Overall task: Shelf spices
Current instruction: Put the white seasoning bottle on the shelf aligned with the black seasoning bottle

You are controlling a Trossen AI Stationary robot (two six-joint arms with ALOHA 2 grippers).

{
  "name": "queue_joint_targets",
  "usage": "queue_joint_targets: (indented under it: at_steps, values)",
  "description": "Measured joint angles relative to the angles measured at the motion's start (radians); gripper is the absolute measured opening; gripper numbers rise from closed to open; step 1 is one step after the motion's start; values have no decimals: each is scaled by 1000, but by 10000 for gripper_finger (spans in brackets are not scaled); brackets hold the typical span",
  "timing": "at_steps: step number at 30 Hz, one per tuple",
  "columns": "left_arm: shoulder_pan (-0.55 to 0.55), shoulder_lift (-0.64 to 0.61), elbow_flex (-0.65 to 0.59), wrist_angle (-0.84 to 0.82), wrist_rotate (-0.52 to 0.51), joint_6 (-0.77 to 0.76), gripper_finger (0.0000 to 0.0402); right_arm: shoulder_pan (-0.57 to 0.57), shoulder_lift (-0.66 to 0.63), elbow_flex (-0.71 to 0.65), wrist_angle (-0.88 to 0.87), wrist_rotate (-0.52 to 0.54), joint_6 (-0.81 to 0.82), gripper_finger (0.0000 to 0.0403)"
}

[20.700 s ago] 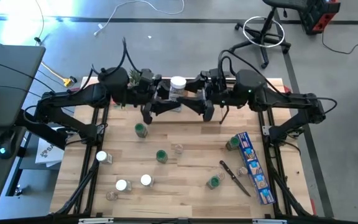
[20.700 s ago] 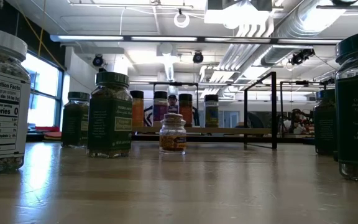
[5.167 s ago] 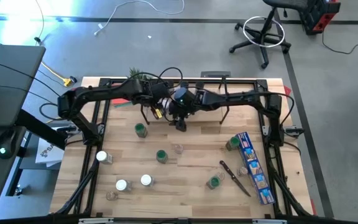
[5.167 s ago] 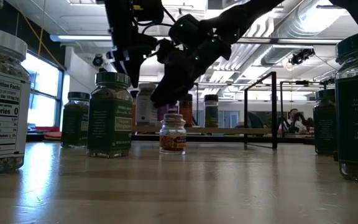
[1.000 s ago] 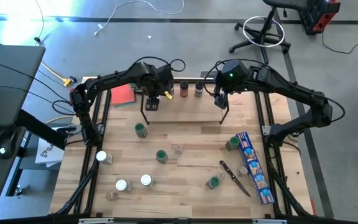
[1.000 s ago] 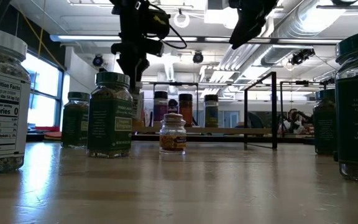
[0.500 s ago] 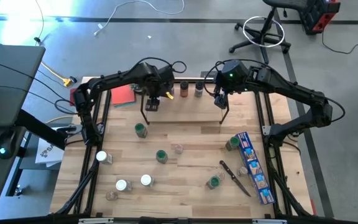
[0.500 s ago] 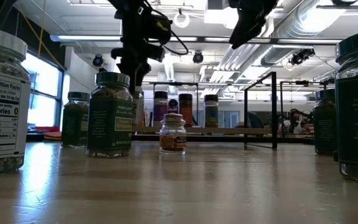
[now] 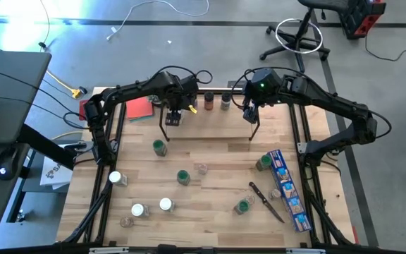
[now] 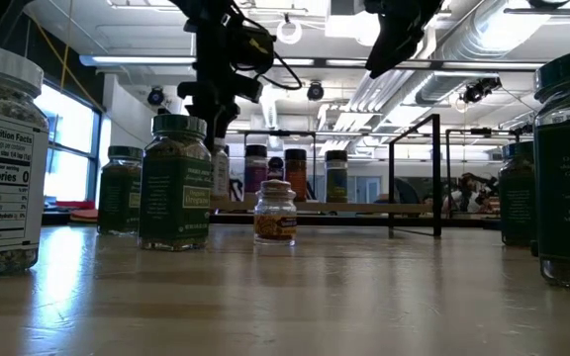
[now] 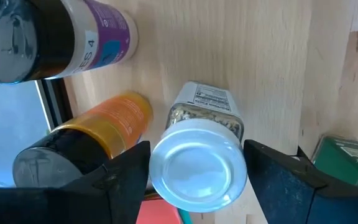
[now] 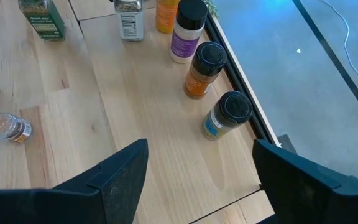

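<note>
**White-capped jar stands on the shelf, left fingers spread clear of it**

From overhead I have the left gripper point(image 9: 173, 118) hanging over the shelf point(image 9: 210, 120) at the table's far edge, beside the red card point(image 9: 139, 109). The right gripper point(image 9: 251, 113) hovers over the shelf's other end. Loose spices point(image 9: 160, 147) stand scattered on the near boards, with the blue box point(image 9: 287, 189) and the knife point(image 9: 266, 200) to the right.

At table height the left arm comes down above the shelved jars; a small orange jar point(image 10: 275, 212) stands in front of them.

Through the left wrist camera the white-capped jar point(image 11: 199, 163) stands upright between my fingers point(image 11: 120, 180), which are apart with a gap on either side. An orange jar point(image 11: 86, 142) and a purple-labelled one point(image 11: 64, 31) stand just beside it.

The right wrist camera shows wide-spread fingers point(image 12: 123, 177) holding nothing, three black-capped jars point(image 12: 225, 116) lined along the shelf's back edge.

I judge these jars rigid, light and smooth-walled, so a grip could slip; I would pinch across the body just under the cap.
</note>
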Motion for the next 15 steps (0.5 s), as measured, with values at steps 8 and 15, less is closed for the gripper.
queue_joint_targets:
  at_steps: [8,15]
  values:
    - [0,0,0,-10,6,-38,236,0,0,0,0,0,18,283]
    - [0,0,0,-14,1,-63,221,0,0,0,-1,0,19,283]
